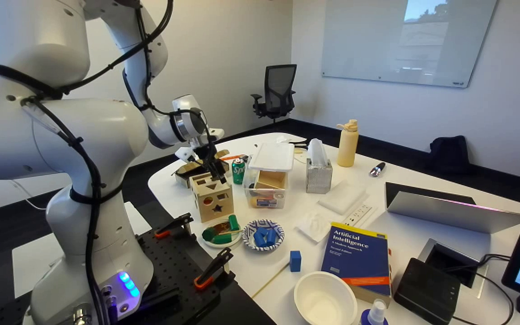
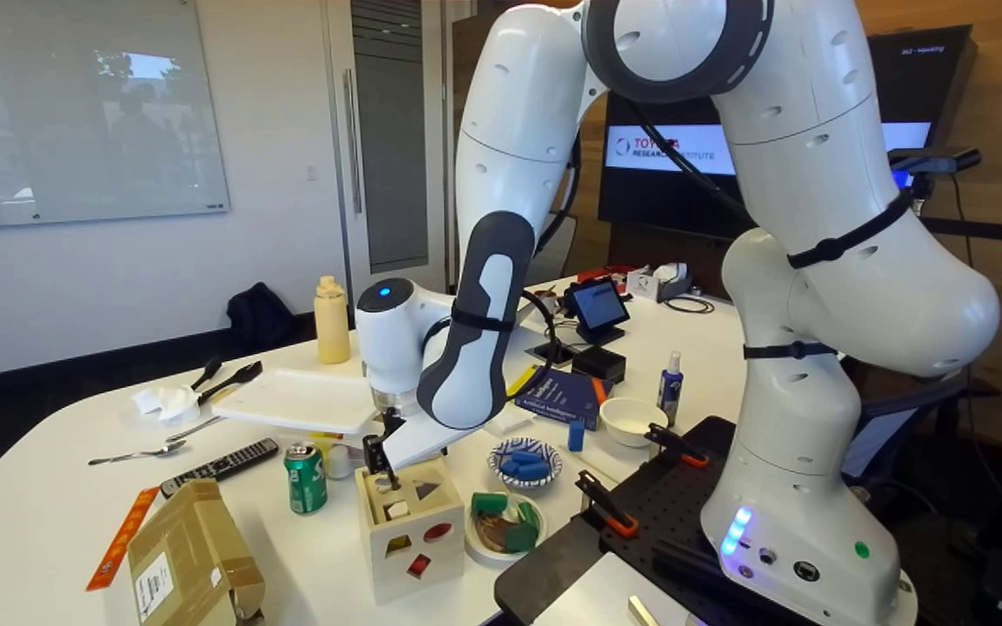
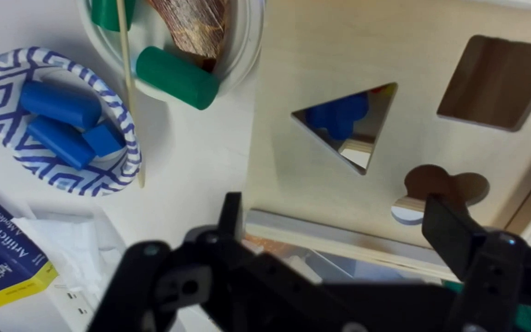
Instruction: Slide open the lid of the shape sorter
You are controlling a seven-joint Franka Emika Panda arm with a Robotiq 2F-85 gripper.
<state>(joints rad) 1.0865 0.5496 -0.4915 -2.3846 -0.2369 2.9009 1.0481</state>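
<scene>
Pincer (image 3: 334, 205): spread wide, gripping nothing, at lid (image 3: 408, 133)
Lid: on sorter (image 1: 215, 201)
Can (image 1: 238, 171): in an exterior view, right of sorter

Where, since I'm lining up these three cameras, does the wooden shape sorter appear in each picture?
In an exterior view: the wooden shape sorter is left of and below centre.
In an exterior view: the sorter is near the bottom, left of centre.
Wrist view: the sorter spans the upper right, partly cut off.
Landmark in all three: blue-and-white patterned bowl holding blue blocks.
</scene>
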